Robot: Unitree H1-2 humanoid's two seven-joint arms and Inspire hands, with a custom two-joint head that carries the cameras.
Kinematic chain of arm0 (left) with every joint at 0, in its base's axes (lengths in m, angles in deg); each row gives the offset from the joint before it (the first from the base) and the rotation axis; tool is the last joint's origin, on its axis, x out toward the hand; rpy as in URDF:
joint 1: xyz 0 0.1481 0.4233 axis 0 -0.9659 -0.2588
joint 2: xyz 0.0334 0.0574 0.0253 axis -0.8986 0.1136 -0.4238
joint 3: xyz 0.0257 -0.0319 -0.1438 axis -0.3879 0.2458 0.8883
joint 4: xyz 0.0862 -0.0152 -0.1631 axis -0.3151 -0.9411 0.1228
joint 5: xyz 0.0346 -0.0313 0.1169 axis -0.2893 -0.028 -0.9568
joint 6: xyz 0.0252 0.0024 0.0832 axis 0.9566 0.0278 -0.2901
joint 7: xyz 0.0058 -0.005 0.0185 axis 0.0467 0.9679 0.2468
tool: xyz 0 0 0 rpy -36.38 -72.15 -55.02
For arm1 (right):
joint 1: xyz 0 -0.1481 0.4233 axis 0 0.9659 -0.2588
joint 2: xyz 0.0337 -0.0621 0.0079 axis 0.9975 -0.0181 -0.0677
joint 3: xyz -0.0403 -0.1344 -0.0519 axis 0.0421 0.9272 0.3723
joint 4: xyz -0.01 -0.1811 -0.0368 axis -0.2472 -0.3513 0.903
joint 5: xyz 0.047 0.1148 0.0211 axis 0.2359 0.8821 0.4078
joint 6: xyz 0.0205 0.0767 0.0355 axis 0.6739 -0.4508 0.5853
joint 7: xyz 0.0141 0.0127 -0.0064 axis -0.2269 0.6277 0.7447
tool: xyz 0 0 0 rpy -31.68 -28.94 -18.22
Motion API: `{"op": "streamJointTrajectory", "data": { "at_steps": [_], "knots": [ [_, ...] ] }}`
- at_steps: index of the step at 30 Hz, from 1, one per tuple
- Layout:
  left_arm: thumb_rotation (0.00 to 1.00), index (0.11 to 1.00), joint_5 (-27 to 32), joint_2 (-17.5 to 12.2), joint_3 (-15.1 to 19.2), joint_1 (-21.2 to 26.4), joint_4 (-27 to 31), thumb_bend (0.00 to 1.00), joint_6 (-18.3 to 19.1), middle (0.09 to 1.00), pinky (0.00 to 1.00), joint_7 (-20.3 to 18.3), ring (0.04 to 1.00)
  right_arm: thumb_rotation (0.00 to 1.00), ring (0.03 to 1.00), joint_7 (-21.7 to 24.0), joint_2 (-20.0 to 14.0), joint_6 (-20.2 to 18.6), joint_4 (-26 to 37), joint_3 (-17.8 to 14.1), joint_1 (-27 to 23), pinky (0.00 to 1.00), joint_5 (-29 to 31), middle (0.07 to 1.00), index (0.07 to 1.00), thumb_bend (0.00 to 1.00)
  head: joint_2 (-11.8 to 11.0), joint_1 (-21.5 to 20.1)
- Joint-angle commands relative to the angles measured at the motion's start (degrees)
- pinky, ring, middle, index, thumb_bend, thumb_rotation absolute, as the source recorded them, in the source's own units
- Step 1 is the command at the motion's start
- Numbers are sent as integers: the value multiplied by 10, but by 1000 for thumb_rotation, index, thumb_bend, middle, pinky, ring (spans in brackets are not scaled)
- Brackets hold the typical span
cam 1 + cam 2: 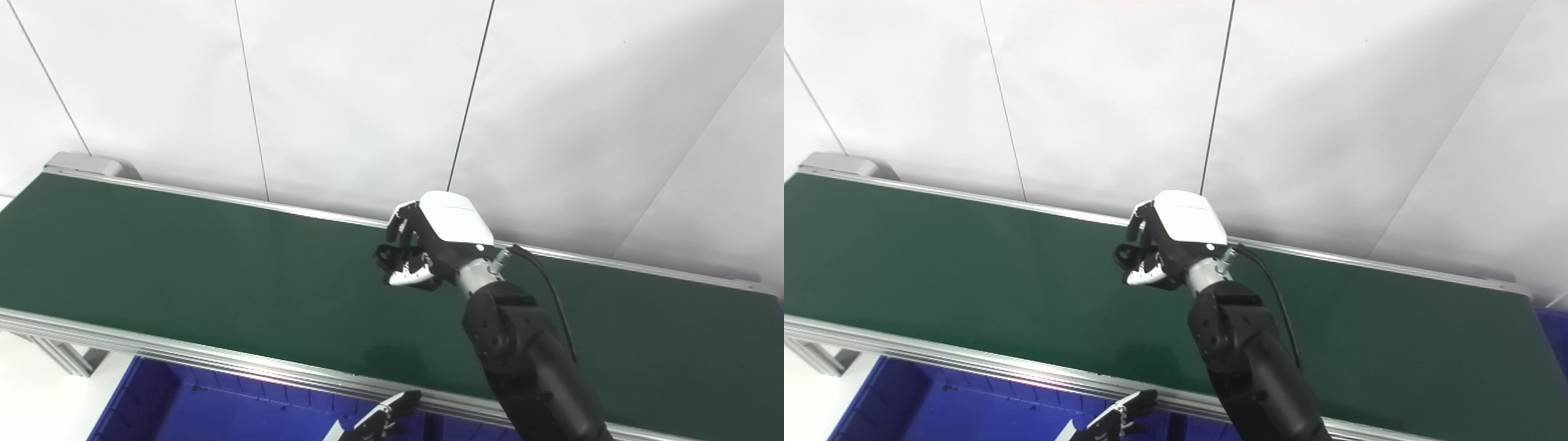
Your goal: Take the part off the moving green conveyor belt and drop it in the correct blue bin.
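The green conveyor belt (184, 263) runs from the left to the right across both views, and no loose part lies on it. My right hand (429, 245) hangs above the middle of the belt near its far rail. Its fingers are curled around a small black ring-like part (386, 256), held clear of the belt surface. Only the fingertips of my left hand (383, 419) show at the bottom edge. They are stretched out, empty, over a blue bin (184, 404) in front of the belt.
Aluminium rails edge the belt front (153, 346) and back (612, 260). A white panelled wall stands close behind. A strip of a second blue bin (1557, 331) shows past the belt's right end. The belt frame leg (58, 355) is at the lower left.
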Motion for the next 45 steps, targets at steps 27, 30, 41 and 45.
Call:
{"op": "streamJointTrajectory", "data": {
  "at_steps": [27, 30, 41, 45],
  "knots": [
    [887, 931, 80, -67, 49, -27, 133, 976, 54, 915, 913, -52, 925, 0, 347, 116, -98, 41, 346, -129, 360, 241, -70, 455, 553, 506, 65, -150],
    [874, 926, 86, -69, 55, -28, 137, 995, 60, 912, 910, -55, 923, 0, 399, 92, -96, 58, 345, -142, 415, 224, -56, 495, 495, 517, 69, -153],
    [870, 919, 85, -71, 63, -29, 153, 1000, 86, 902, 896, -58, 925, 0, 357, -107, -65, 143, 182, -125, 520, 269, -72, 465, 549, 509, 79, -147],
    [870, 919, 81, -67, 62, -29, 152, 1000, 86, 902, 894, -58, 927, 0, 347, -195, -69, 177, 112, -120, 516, 235, -61, 455, 552, 507, 80, -137]
  ]
}}
